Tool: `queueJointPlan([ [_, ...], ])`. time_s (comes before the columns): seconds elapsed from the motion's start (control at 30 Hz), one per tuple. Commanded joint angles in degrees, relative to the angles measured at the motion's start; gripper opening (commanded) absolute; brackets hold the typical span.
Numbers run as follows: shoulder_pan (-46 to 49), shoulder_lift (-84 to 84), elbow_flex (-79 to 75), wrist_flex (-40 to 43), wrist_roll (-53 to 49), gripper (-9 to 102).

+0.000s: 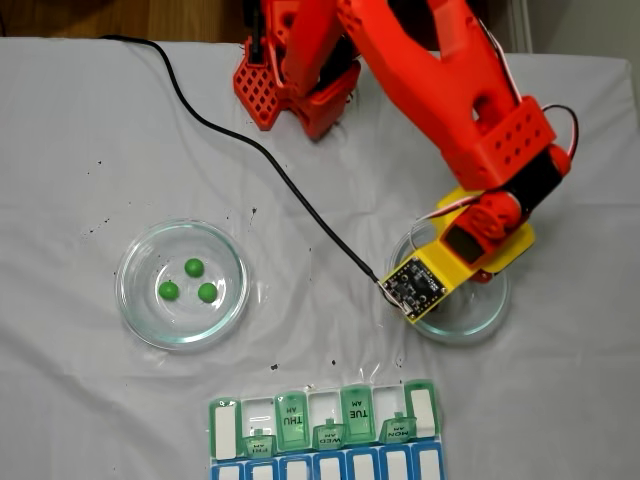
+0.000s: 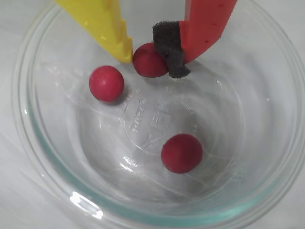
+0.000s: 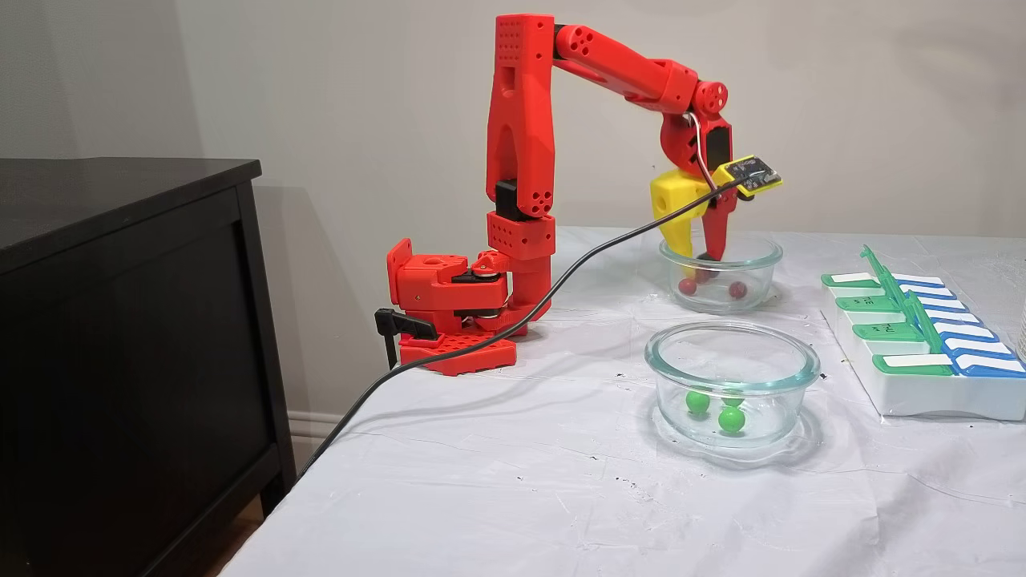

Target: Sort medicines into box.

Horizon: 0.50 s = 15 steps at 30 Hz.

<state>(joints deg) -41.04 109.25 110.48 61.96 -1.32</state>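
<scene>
**Claw down in the red-ball dish, closed around one ball**

Your claw (image 2: 150,58) sits inside the glass dish of red balls (image 2: 43,157). In the wrist view the yellow finger (image 2: 107,26) touches the left side of one red ball (image 2: 147,61), and the black foam pad (image 2: 170,47) on the red finger presses its right side, so you are grasping that ball, which looks to be still low in the dish. A second red ball (image 2: 106,83) lies just to the left of it, apart from the fingers. A third red ball (image 2: 181,152) rests nearer the camera, toward the middle of the dish floor.

In a fixed view from the side, the arm (image 3: 521,136) reaches over from its base and the claw (image 3: 696,255) dips below the rim of the far dish (image 3: 753,256).

The three green balls (image 1: 190,282) lie together in the other glass dish (image 1: 135,300), at the left in a fixed view from above, well apart from the claw. In the side view that dish (image 3: 793,369) is the nearer one.

The pill box (image 1: 225,415) lies at the near edge of the desk (image 1: 80,150) in the view from above, its green row showing several lids raised, FRI, WED and MON, with the blue row (image 1: 300,468) just beside it. A black cable (image 1: 250,150) runs across the white desk cover to the wrist camera board (image 1: 412,283).
</scene>
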Motion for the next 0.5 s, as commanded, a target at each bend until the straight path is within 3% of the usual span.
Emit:
queueJointPlan([
  [0.0, 2.0, 12.7, -6.5, 1.2, -1.5, 0],
  [0.33, 13.2, 13.6, -19.7, 7.5, -4.5, 0],
  [0.47, 17.3, 15.1, -18.3, 3.3, -5.2, 0],
])
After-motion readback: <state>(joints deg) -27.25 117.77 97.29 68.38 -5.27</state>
